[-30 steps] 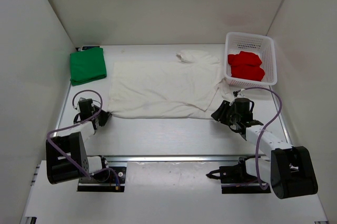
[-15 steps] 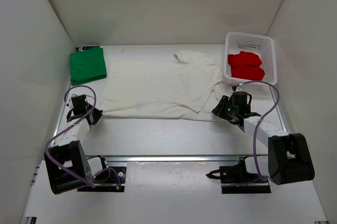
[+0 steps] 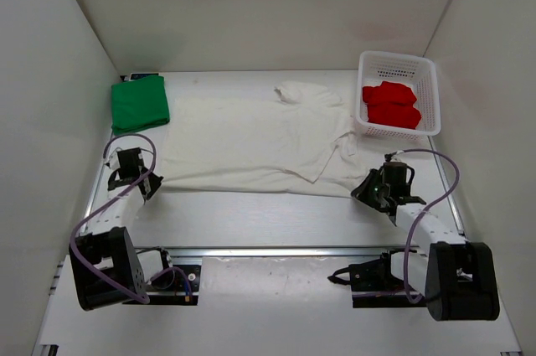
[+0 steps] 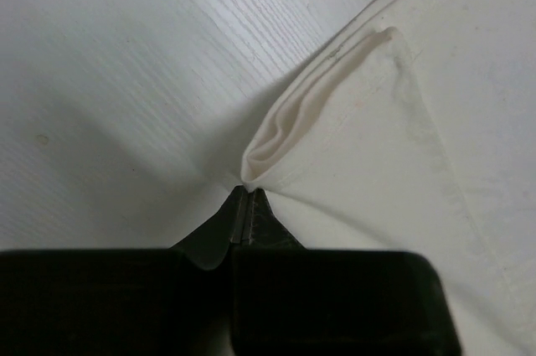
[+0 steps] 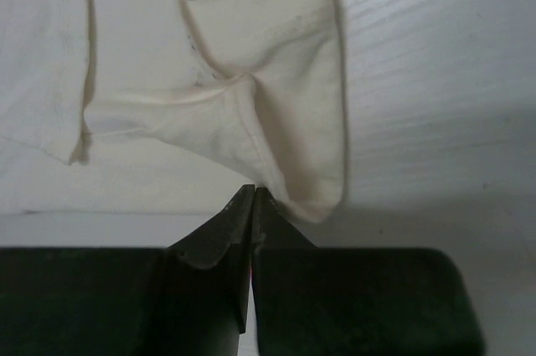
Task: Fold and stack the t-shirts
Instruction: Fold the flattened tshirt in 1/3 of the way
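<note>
The off-white t-shirt lies spread flat across the middle of the table. My left gripper is shut on its near left corner, and the left wrist view shows the cloth bunched into a fold right at the tips of that gripper. My right gripper is shut on the near right corner. In the right wrist view the hem runs into the closed tips of that gripper. A green t-shirt lies folded at the back left. The red t-shirt sits crumpled in the basket.
The white mesh basket stands at the back right, close to the shirt's right sleeve. White walls close in the table on the left, back and right. Purple cables loop over both arms.
My right gripper has closed on the shirt's near right corner and drawn it right and toward the near edge. The left gripper pulled its corner leftward earlier, then held still.
</note>
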Robot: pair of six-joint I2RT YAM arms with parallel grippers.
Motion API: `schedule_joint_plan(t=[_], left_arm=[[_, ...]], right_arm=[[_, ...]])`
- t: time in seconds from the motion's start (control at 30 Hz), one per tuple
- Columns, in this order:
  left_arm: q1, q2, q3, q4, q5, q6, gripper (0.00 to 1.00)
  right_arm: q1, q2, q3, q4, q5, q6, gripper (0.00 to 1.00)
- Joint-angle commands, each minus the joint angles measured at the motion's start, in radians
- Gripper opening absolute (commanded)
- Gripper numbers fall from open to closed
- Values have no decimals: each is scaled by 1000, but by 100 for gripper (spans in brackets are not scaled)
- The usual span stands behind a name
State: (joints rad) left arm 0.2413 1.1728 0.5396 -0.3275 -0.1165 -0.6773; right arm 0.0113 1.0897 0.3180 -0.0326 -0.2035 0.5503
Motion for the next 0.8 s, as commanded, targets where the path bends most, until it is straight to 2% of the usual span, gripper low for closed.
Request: schedule_joint_plan(t=[0.0, 0.07, 0.1, 0.13, 0.17, 0.2, 0.23, 0.27, 0.33, 0.37, 0.43, 0.47, 0.5, 0.57, 0.63, 0.7, 0.77], left_arm=[[-34, -51, 56, -30, -124, 47, 0], [-30, -48, 45, -13, -59, 41, 0], [-33, -41, 36, 13, -45, 48, 4], [-25, -36, 45, -2, -37, 36, 18], [-34, -39, 42, 11, -5, 47, 40], [-43, -50, 54, 5, -2, 53, 49], [-60, -55, 72, -19, -35, 58, 67], [-85, -68, 94, -39, -61, 67, 75], [-117, -103, 146, -60, -100, 78, 76], [-157, -102, 157, -58, -112, 90, 66], [-216, -120, 169, -16, -98, 128, 55], [-276, -110, 166, 17, -75, 118, 54], [-311, -98, 160, 33, -54, 107, 53], [-469, -32, 146, 103, -45, 70, 53], [-554, 51, 141, 151, -10, 24, 52], [-567, 119, 111, 236, 116, -51, 49], [-528, 195, 42, 304, 211, -90, 49]], right_arm=[[-10, -65, 0, -99, 15, -24, 0], [-8, -80, 27, -119, 12, -23, 2], [4, -88, 56, -125, 12, -35, 7], [25, -88, 72, -141, 1, -44, 12], [45, -90, 111, -160, 4, -55, 12], [71, -86, 151, -162, 22, -64, 14], [110, -85, 170, -176, 35, -61, 16], [128, -73, 202, -168, 42, -64, 18], [182, -37, 223, -124, 49, -58, 21], [199, 8, 230, -101, 33, -62, 22], [226, 122, 250, -58, 30, -70, 20], [228, 148, 259, -43, 18, -69, 15], [230, 203, 263, -17, 18, -72, 13], [237, 271, 254, 26, 0, -73, 8], [243, 347, 247, 26, -8, -59, 4], [256, 349, 225, 17, -8, -55, 0], [271, 332, 166, 56, 18, -27, 0]])
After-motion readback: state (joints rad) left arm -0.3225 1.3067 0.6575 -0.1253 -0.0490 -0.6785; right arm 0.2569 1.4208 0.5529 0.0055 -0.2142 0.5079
